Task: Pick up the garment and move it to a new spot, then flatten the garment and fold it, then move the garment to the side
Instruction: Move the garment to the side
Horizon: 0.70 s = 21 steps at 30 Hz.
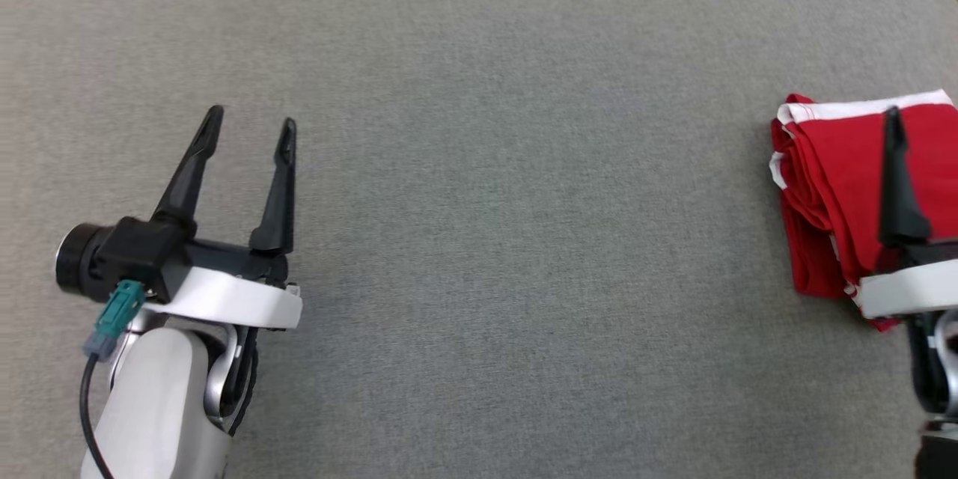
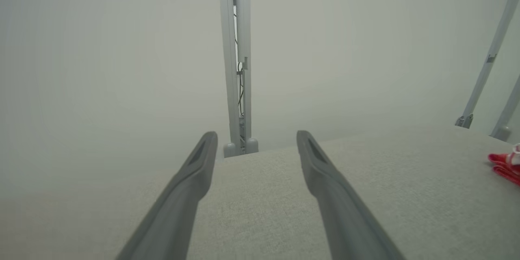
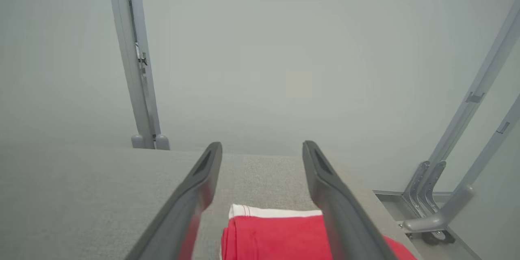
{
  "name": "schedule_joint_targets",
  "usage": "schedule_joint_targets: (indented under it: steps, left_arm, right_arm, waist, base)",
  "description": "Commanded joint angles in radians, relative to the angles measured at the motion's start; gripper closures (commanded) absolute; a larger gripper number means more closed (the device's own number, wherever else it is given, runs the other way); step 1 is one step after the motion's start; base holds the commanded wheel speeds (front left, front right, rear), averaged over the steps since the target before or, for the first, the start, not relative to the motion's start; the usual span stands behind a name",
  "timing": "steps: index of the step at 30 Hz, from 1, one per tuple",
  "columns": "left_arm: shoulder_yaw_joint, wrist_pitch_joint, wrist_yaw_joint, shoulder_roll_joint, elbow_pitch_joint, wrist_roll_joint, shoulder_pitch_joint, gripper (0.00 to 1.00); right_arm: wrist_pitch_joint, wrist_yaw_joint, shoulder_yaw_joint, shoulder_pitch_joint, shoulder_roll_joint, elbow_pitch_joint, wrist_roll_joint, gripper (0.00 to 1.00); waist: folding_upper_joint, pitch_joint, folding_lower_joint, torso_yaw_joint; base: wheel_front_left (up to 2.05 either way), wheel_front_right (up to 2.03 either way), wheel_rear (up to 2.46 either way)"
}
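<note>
A grey cloth-covered worktop (image 1: 479, 202) runs wide under a pale, bare wall. Behind its far edge stands an upright grey post (image 2: 235, 61), and past the right edge slanted grey struts (image 3: 475, 101) rise from a bracket.

The left gripper (image 1: 251, 120) hangs over the left side of the worktop, nearer the front edge than the far one. Its jaws are spread wide with only bare cloth between them.

The garment (image 1: 831, 165) is red with white trim. It lies folded in a thick stack close to the right edge of the worktop, well apart from the left gripper.

The right gripper (image 3: 262, 147) is over the garment, jaws spread wide and pinching nothing. One finger (image 1: 894, 172) crosses the red cloth; I cannot tell whether it touches.
</note>
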Motion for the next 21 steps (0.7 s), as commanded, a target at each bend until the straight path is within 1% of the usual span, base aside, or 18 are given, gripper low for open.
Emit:
schedule_joint_targets:
  steps: [1, 5, 9, 15, 17, 21]
  left_arm:
    - [0.014, -0.003, 0.016, 0.004, 0.000, -0.010, 0.018, 0.00]
    - [0.030, -0.005, 0.040, -0.001, -0.012, -0.011, 0.045, 0.00]
    - [0.036, -0.007, 0.055, -0.005, -0.014, -0.010, 0.072, 0.00]
    - [0.041, -0.007, 0.074, -0.010, 0.004, -0.015, 0.125, 0.00]
    - [0.047, -0.007, 0.080, -0.010, 0.012, -0.021, 0.152, 0.00]
    - [0.045, -0.007, 0.080, -0.008, 0.017, -0.026, 0.180, 0.00]
  right_arm:
    - [-0.007, 0.000, 0.023, 0.003, 0.016, -0.042, -0.002, 0.00]
    - [-0.010, 0.000, 0.098, -0.022, 0.051, -0.068, -0.006, 0.00]
    - [-0.023, 0.000, 0.142, -0.026, 0.068, -0.039, 0.003, 0.00]
    - [-0.049, 0.000, 0.154, 0.019, 0.082, 0.024, 0.009, 0.00]
    - [-0.053, 0.000, 0.152, 0.049, 0.083, 0.049, 0.010, 0.00]
    - [-0.060, 0.000, 0.149, 0.089, 0.084, 0.059, 0.017, 0.00]
  waist:
    - [-0.0001, -0.030, 0.0000, 0.030]
    - [-0.0001, -0.062, 0.0000, 0.069]
    - [-0.0001, -0.093, 0.0000, 0.120]
    - [-0.0001, -0.150, 0.0000, 0.170]
    - [-0.0001, -0.173, 0.0000, 0.177]
    - [-0.0001, -0.201, 0.0000, 0.178]
  base:
    - [0.00, 0.00, 0.00]
    - [0.00, 0.00, 0.00]
    - [0.00, 0.00, 0.00]
    - [0.00, 0.00, 0.00]
    - [0.00, 0.00, 0.00]
    - [0.00, 0.00, 0.00]
